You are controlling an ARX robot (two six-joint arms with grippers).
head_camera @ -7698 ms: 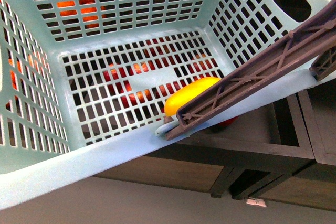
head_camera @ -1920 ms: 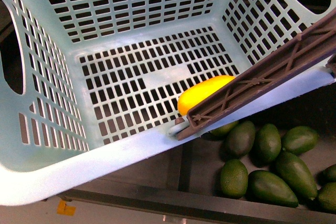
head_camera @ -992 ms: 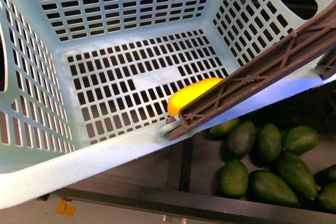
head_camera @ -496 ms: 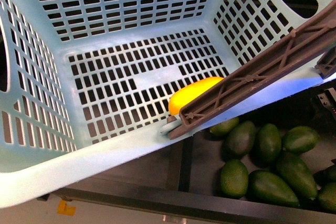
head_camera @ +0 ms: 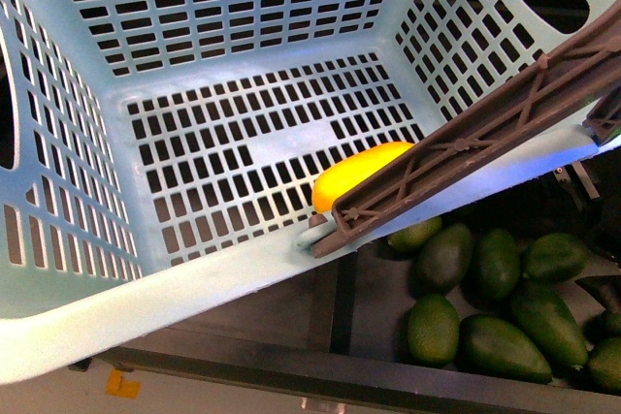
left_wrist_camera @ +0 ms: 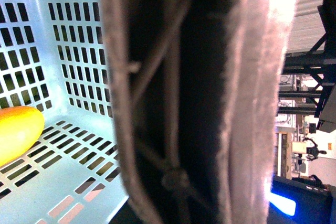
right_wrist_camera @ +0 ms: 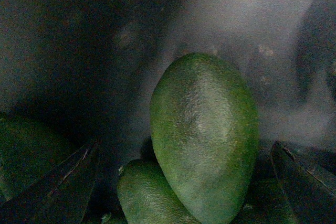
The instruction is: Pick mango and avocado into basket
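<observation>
Mango (head_camera: 354, 176) is done: smooth, glossy yellow, it lies on the slotted floor of the basket (head_camera: 194, 283), against the near rim under the ribbed brown handle (head_camera: 466, 138). Avocado (right_wrist_camera: 205, 135) remains: dull, pebbled and egg-shaped, it lies among other avocados (head_camera: 495, 264) in a dark bin (right_wrist_camera: 252, 19) outside the basket. Right gripper (right_wrist_camera: 184, 153) hangs spread either side of it, with no contact that shows. Left gripper does not show, so I cannot tell its grip.
</observation>
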